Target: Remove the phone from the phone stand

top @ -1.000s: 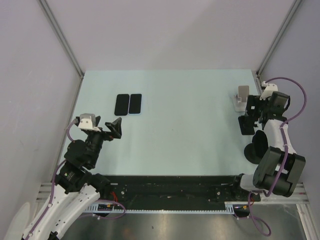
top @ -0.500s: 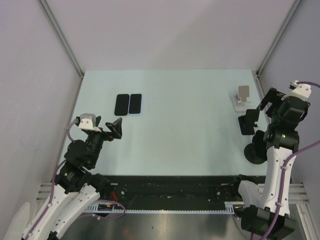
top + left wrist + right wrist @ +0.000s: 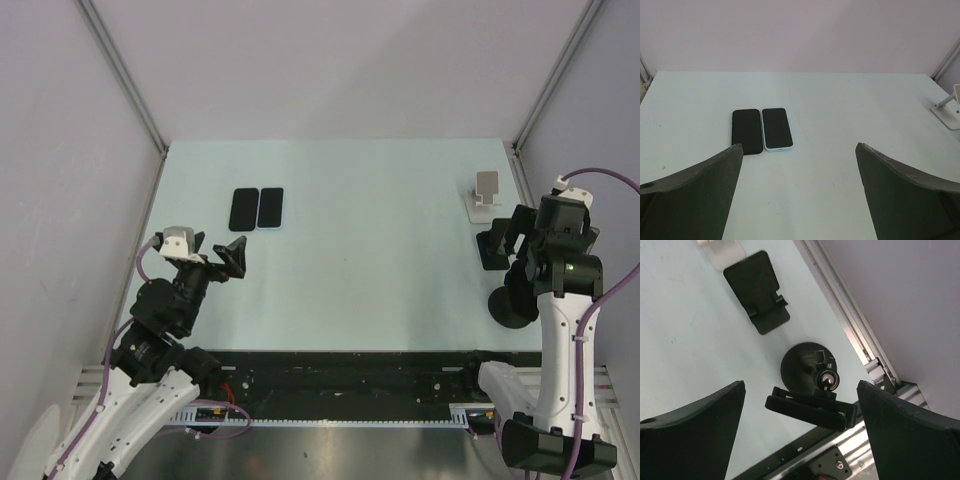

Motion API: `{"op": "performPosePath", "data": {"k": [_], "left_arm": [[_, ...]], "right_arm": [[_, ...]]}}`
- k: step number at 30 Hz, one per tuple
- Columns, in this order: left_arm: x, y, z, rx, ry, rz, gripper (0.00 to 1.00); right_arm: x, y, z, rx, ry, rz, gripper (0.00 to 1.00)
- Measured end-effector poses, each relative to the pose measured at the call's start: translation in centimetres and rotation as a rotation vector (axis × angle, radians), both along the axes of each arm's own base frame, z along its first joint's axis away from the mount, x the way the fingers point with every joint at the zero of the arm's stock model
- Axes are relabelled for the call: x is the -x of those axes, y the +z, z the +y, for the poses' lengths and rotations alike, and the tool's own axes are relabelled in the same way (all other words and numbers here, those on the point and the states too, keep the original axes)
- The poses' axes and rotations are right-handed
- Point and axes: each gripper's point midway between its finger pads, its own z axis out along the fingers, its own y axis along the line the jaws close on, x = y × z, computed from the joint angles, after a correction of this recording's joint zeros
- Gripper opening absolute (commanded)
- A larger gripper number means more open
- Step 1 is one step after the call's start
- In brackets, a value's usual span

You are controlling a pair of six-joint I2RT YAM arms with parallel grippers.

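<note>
The right gripper (image 3: 800, 387), jaws spread wide and empty, is hovering above a matte black round-based stand (image 3: 795, 362) whose clamp (image 3: 810, 411) is holding no phone; the hinged black stand (image 3: 757, 292) at upper left is sitting bare too. The only phones (image 3: 777, 127), two glossy slabs touching side by side, are lying flat ahead of the equally open left gripper (image 3: 799, 146), long axes pointing away from it.
</note>
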Motion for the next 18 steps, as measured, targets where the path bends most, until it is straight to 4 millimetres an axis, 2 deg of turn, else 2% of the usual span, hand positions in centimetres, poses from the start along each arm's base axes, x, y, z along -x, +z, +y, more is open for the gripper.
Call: {"op": "performPosePath", "data": {"k": [12,18], "left_arm": [[0.1,0.0,-0.2,0.000,-0.013,0.000,1.00],[0.0,-0.1,-0.4,-0.005,-0.019,0.005,1.00]], "right_arm": [[0.5,-1.6,1.0,0.021,0.077,0.139,1.00],[0.7,-1.4,0.6,0.021,0.046,0.169,1.00]]}}
